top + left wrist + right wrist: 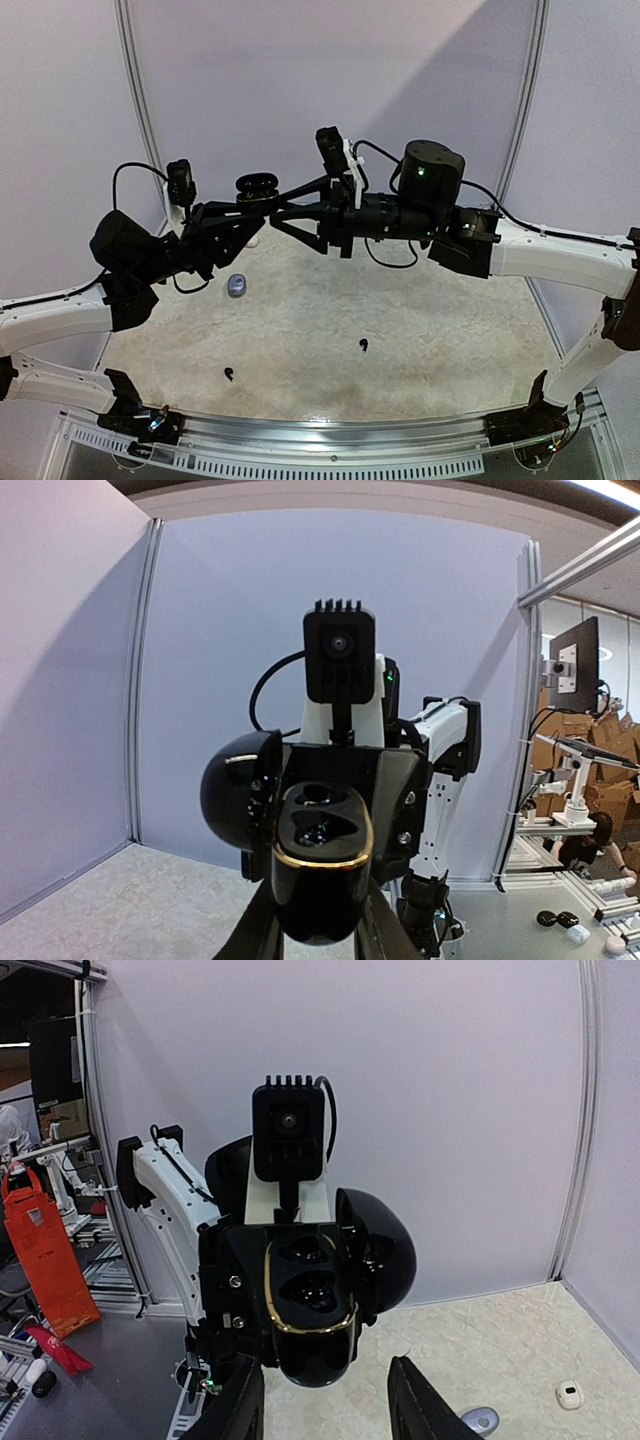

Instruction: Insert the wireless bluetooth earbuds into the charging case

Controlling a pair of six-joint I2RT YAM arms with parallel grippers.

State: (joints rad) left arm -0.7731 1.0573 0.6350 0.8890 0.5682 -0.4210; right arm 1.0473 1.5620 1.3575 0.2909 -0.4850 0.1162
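A glossy black charging case (318, 875) with a gold rim is held up in the air, its lid (238, 790) hinged open. My left gripper (318, 928) is shut on the case body, one finger on each side. Its two cavities look dark, and I cannot tell if an earbud is inside. My right gripper (325, 1405) is open and faces the case (310, 1305) with its fingers spread wide; the case is closer to its left finger. From above, both grippers meet at the case (258, 185). Two black earbuds (363, 346) (231, 375) lie on the table.
A small grey-blue oval object (236, 286) lies on the table below the left gripper and also shows in the right wrist view (480, 1422). A small white item (570, 1395) lies near the wall. The beige mat (420, 340) is walled by lavender panels.
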